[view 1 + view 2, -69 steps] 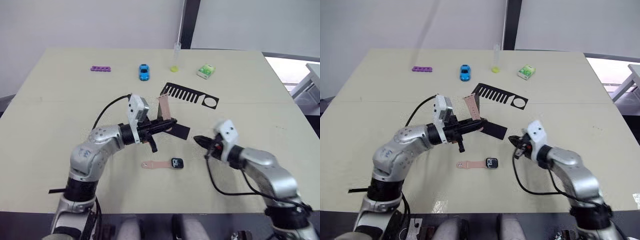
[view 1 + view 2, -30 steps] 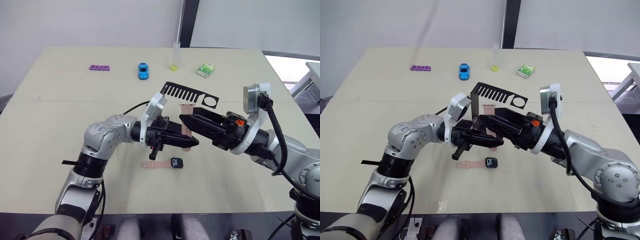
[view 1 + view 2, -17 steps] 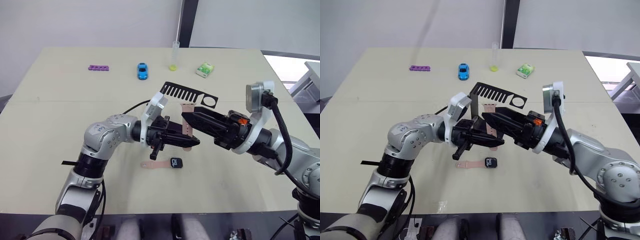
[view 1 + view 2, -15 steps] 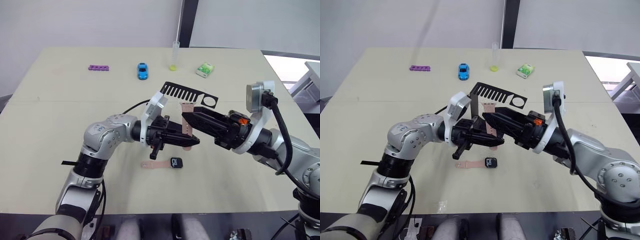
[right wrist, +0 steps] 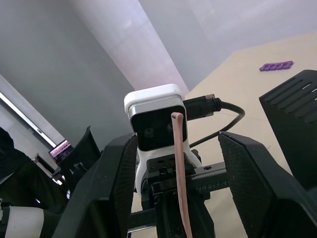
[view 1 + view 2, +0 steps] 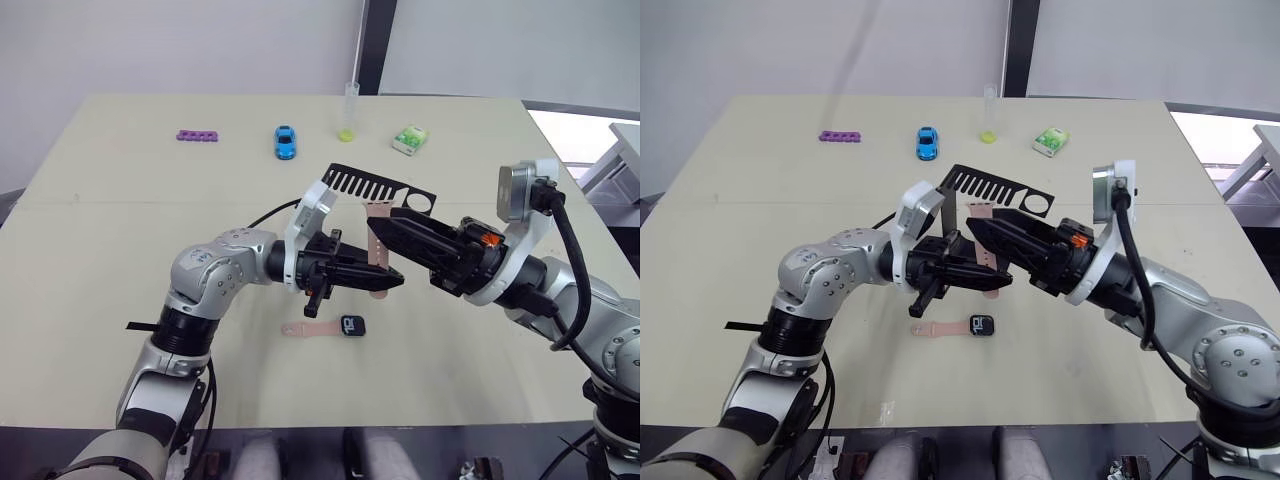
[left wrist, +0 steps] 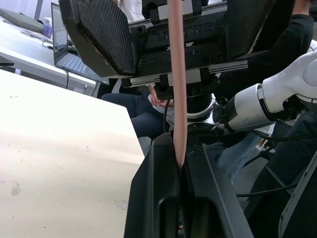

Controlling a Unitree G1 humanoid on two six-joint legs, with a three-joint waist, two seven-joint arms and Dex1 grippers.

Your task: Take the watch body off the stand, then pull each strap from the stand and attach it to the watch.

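Head views: left tool [image 6: 392,284] clamps a pink strap [image 6: 378,235] upright above the table [image 6: 120,230]; right tool [image 6: 380,232] spread around its top; watch body [image 6: 353,324] with other strap lies below.
Left wrist: strap pinched between fingers [image 7: 158,188].
Right wrist: fingers [image 5: 252,173] apart, flanking strap.
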